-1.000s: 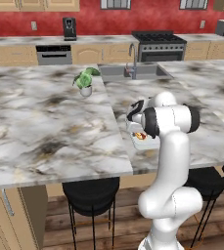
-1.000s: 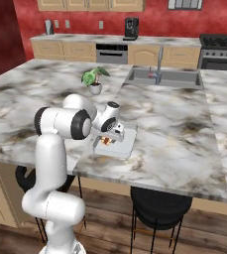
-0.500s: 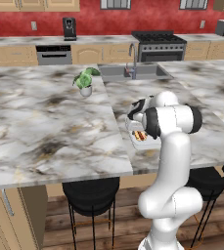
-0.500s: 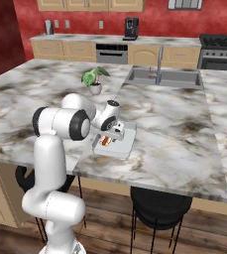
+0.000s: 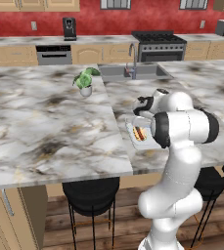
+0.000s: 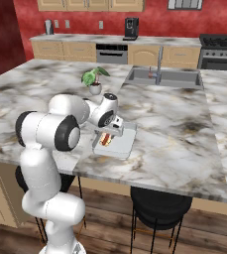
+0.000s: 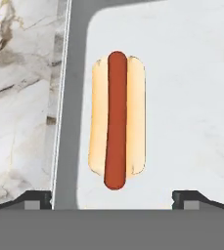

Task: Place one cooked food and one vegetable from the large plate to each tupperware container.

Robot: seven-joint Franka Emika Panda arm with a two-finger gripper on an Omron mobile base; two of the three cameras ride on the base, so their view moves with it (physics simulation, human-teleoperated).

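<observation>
A hot dog (image 7: pixel 117 120) in a pale bun lies flat in a whitish tupperware container (image 7: pixel 182 88), close to its left rim. My gripper (image 7: pixel 112 196) hovers just above it, open, its two fingertips (image 7: pixel 37 198) spread wider than the bun and touching nothing. From the base views the hand (image 5: pixel 143 116) hangs over the hot dog (image 5: pixel 140 133) in the container (image 5: pixel 132 140) near the counter's front edge. From the right, the gripper (image 6: pixel 108 130) partly covers the hot dog (image 6: pixel 105 139) in the container (image 6: pixel 126 144). The large plate is out of view.
A small potted plant (image 5: pixel 85 81) (image 6: pixel 95 80) stands on the marble counter behind the tray. A sink with a faucet (image 5: pixel 133 71) (image 6: pixel 162 77) lies further back. The counter's front edge (image 6: pixel 149 184) runs close to the tray, with black stools (image 5: pixel 91 194) below.
The jaws have spread wider and the hot dog now lies free in the container. The arm has clearly shifted.
</observation>
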